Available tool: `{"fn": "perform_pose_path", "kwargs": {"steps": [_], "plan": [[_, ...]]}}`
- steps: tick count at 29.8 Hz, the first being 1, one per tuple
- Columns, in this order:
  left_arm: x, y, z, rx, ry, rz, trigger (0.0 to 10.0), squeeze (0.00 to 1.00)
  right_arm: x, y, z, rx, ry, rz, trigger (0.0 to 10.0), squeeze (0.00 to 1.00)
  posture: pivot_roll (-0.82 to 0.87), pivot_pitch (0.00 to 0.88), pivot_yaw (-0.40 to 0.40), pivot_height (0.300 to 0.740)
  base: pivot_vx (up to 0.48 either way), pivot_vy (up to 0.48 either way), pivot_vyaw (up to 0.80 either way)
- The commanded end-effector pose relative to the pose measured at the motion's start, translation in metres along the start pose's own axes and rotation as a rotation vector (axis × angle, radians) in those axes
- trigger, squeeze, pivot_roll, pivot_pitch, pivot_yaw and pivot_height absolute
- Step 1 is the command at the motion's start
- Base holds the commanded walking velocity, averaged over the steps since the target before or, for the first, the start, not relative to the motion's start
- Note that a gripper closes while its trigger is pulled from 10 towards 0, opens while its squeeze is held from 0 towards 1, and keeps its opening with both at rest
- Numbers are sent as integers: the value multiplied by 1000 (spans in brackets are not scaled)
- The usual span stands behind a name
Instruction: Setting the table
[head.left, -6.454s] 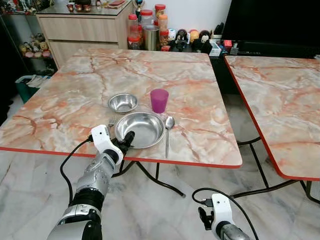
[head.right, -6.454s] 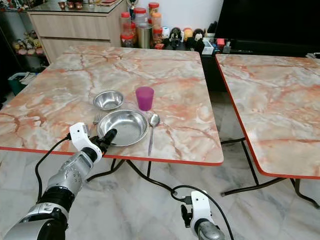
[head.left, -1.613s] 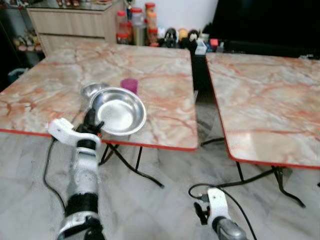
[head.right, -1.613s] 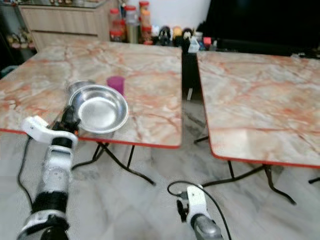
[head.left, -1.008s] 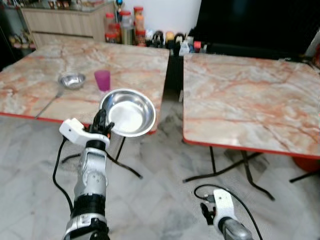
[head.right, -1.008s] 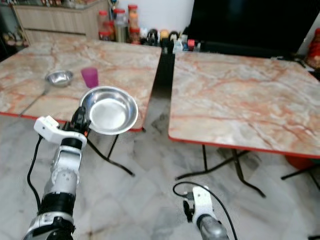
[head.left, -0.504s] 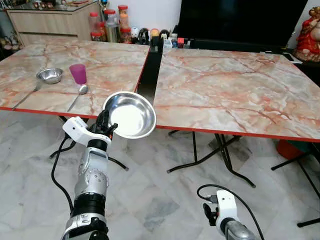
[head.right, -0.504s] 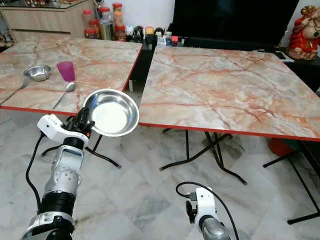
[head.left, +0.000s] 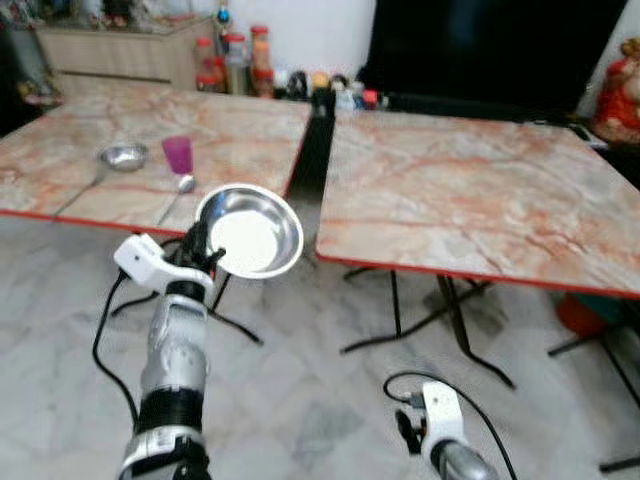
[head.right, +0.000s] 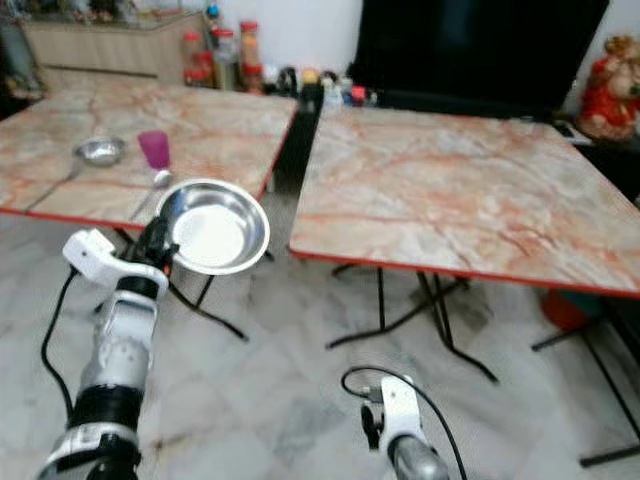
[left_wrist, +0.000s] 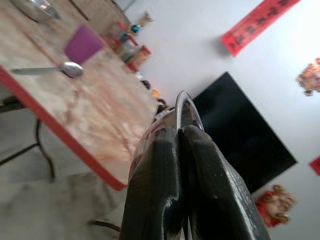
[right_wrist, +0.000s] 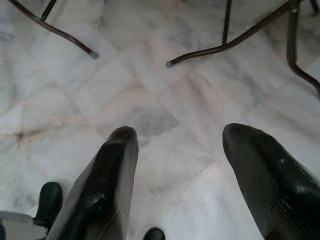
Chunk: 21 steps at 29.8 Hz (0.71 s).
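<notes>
Left gripper (head.left: 197, 254) pinches just the steel plate's (head.left: 250, 230) near-left rim, so walking wobble could easily slip it loose.

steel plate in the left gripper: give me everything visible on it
The steel plate is a round, shallow dish of shiny silver metal with a raised rim and a bright bare inside. It is held in the air, tilted with its inside towards the camera, in front of the gap between the two marble tables. The left gripper pinches its near-left rim: in the left wrist view the two black fingers are closed on the thin edge. Nothing else touches it.
</notes>
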<state>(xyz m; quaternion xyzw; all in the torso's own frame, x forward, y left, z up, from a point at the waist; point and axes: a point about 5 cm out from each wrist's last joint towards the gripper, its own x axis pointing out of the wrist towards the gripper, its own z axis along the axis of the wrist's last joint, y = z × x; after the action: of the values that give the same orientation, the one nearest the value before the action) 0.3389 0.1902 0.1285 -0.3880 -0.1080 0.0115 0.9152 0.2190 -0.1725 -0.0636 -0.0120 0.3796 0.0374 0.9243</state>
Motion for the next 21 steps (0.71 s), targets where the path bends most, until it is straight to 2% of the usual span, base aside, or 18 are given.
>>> {"fn": "perform_pose_path", "kwargs": {"steps": [1, 5, 8, 21], "plan": [[5, -6, 5, -1, -21, -21, 10000, 0, 2, 0, 7, -5, -23, -3, 10000, 0, 101, 0, -57, 740, 262, 0, 0], [7, -8, 7, -1, -24, -27, 10000, 0, 2, 2, 7, -11, -23, 3, 10000, 0, 107, 0, -63, 740, 276, 0, 555], [6, -7, 7, -1, -25, -27, 10000, 0, 2, 1, 7, 16, -24, -2, 10000, 0, 106, 0, -63, 740, 279, 0, 0], [4, -8, 4, -4, -13, -35, 10000, 0, 1, 0, 3, 7, -13, 0, 10000, 0, 107, 0, -60, 740, 279, 0, 0]]}}
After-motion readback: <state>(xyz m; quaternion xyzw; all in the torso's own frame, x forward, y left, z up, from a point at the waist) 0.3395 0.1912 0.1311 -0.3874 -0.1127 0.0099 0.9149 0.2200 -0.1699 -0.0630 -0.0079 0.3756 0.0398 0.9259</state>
